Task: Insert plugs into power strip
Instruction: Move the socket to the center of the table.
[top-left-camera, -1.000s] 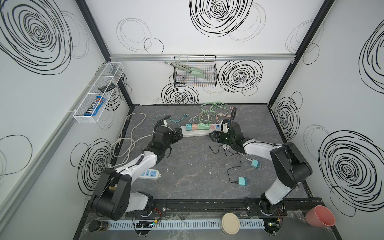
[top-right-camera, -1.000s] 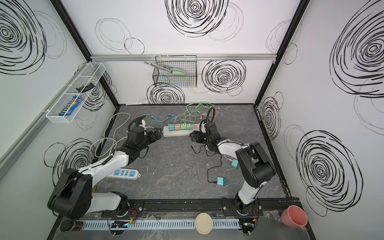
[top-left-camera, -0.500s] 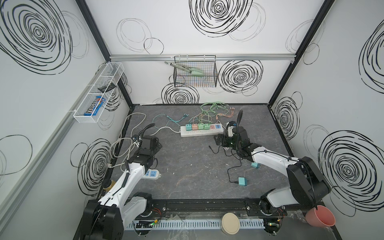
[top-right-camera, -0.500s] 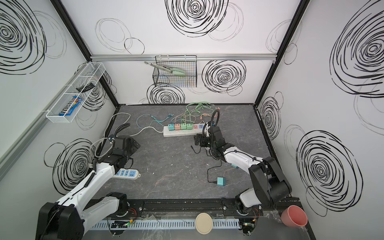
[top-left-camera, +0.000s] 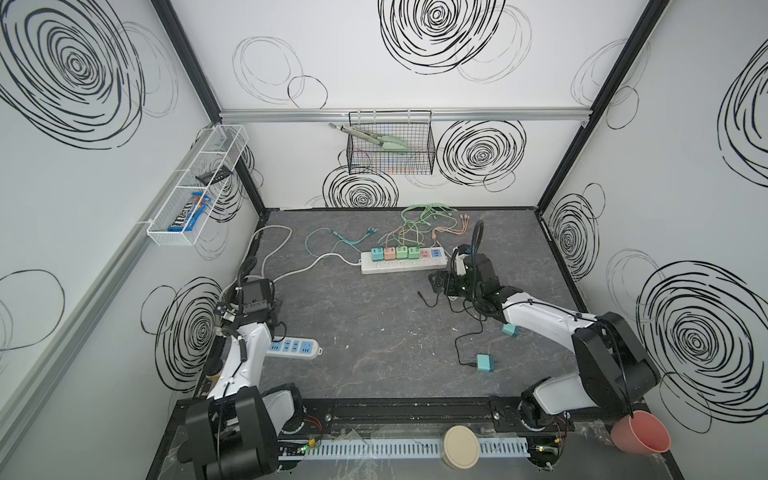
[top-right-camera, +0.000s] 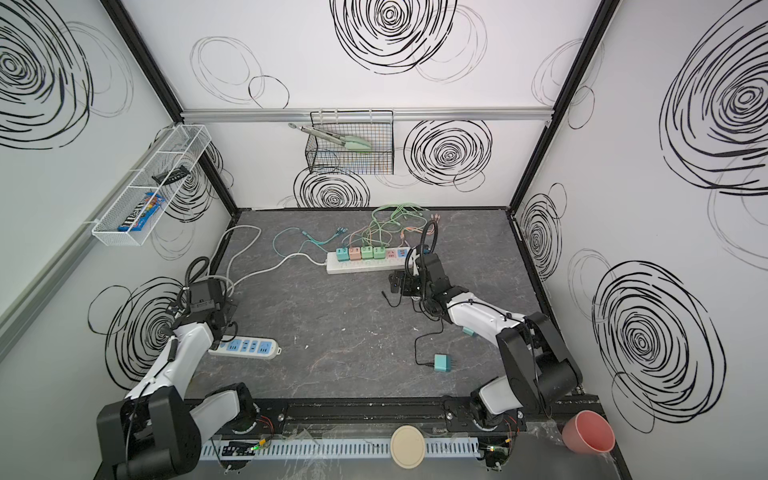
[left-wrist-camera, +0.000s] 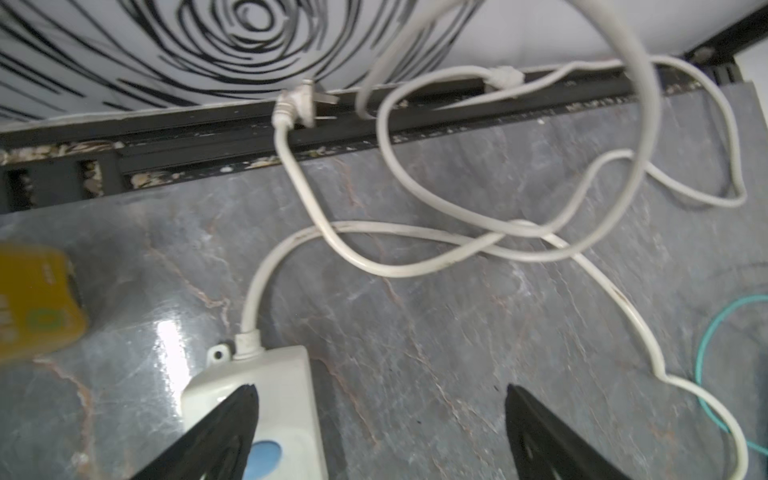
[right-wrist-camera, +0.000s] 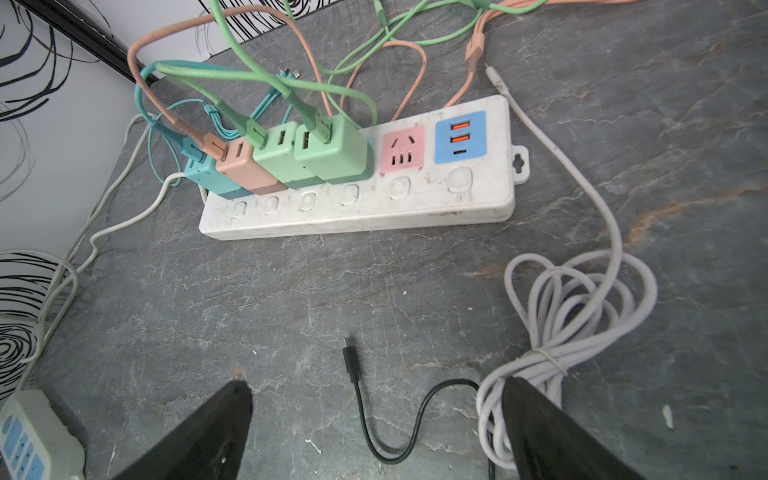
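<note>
- A white power strip (right-wrist-camera: 357, 195) lies toward the back of the table. Four pastel plugs (right-wrist-camera: 291, 153) are seated in a row, and its pink socket (right-wrist-camera: 402, 149) is free.
- A loose teal plug (top-left-camera: 485, 363) lies well apart near the front, trailing a thin black cable (top-left-camera: 457, 351).
- The right gripper (right-wrist-camera: 376, 384) hovers just before the strip, jaws wide, empty.
- The left gripper (left-wrist-camera: 379, 390) also gapes, holding nothing.
- The cube looks light, rigid and smooth. It is likely best pinched across its flat sides, with the prongs kept clear.

The strip (top-left-camera: 399, 269) lies at the counter's (top-left-camera: 374, 324) back, four plugs (top-left-camera: 395, 252) in its left sockets, my right claw (right-wrist-camera: 376, 384) before its right end. Two loose plugs (top-left-camera: 485, 363) lie front right; a second strip (top-left-camera: 295, 347) front left, by my left claw (left-wrist-camera: 380, 390).
</note>
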